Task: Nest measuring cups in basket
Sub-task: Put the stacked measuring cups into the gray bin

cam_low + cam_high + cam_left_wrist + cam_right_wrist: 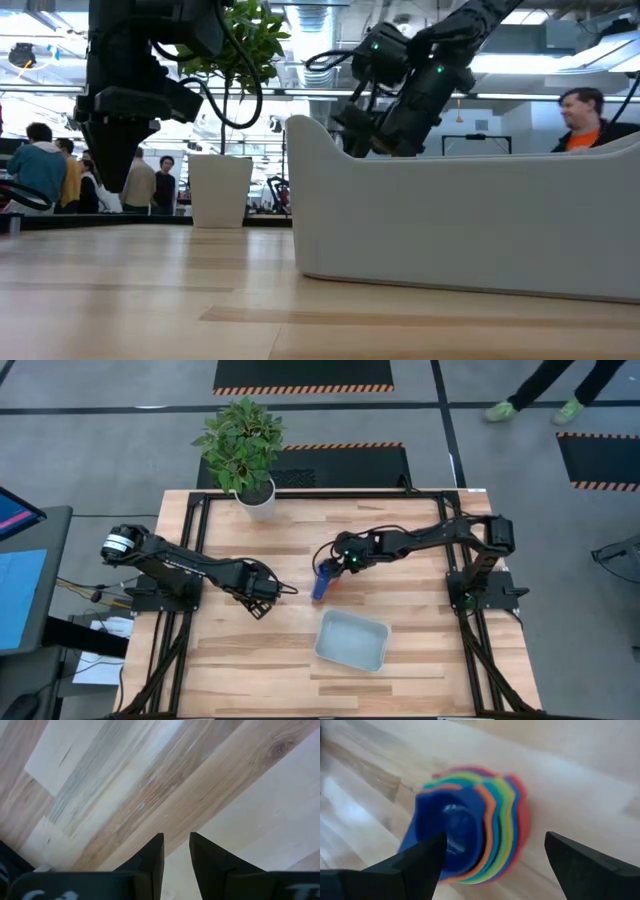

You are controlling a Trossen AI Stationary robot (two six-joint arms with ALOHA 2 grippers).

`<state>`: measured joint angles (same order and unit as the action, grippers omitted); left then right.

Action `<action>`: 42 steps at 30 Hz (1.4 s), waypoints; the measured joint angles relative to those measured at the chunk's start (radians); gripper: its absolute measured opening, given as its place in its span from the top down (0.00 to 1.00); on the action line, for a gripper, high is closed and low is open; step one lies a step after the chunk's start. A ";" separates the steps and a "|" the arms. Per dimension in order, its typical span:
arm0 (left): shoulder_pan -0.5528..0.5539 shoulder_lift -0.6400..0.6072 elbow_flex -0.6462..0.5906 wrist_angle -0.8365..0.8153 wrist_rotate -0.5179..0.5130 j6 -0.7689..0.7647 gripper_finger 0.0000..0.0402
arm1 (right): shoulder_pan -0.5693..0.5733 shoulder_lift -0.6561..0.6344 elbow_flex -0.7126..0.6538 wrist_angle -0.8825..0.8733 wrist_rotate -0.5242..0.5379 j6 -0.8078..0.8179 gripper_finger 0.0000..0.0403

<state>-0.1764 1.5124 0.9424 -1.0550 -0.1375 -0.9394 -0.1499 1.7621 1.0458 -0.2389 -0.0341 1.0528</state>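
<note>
We see the right pincer (333, 565) near the middle of the desk (420, 650), reaching in from the right side, with its fingers spread wide apart. In its wrist view the two dark fingers (420, 865) stand to either side of the measuring cups (470, 835), and a clear gap shows between the far finger and the stack. The near finger overlaps the dark blue cup's edge in that view, so we cannot tell whether it touches. The cups sit nested one inside another on the bare wood: a dark blue one innermost, then rims of orange, light blue, green, yellow and red around it. From above we make out the stack as a dark blue shape (322, 581) just below the pincer.

The basket (352, 639) lies on the desk nearer the front edge, apart from the cups, and from above we see nothing in it. In the low view its pale wall (470, 235) fills the foreground and hides the cups.

The left pincer (262, 594) hangs over the left half of the desk, well apart from the cups. Its fingers (152, 860) stand slightly apart with only bare wood between them; they hold nothing.

A potted plant (243, 448) in a white pot stands at the back edge of the desk. We see people (40, 165) in the room beyond
</note>
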 joint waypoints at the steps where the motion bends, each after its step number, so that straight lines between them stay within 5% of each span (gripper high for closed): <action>1: 0.000 0.000 0.000 0.000 0.000 0.000 0.80 | 0.001 0.014 0.000 0.008 -0.009 0.010 0.11; 17: 0.000 0.000 0.000 0.001 0.000 0.000 0.80 | -0.001 0.059 0.001 0.090 -0.029 0.032 0.20; 42: 0.014 0.002 0.000 0.179 -0.035 0.011 0.80 | 0.012 0.121 0.002 0.176 -0.112 0.034 0.48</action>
<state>-0.1619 1.5143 0.9424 -0.8758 -0.1730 -0.9283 -0.1378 1.8832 1.0477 -0.0628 -0.1466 1.0870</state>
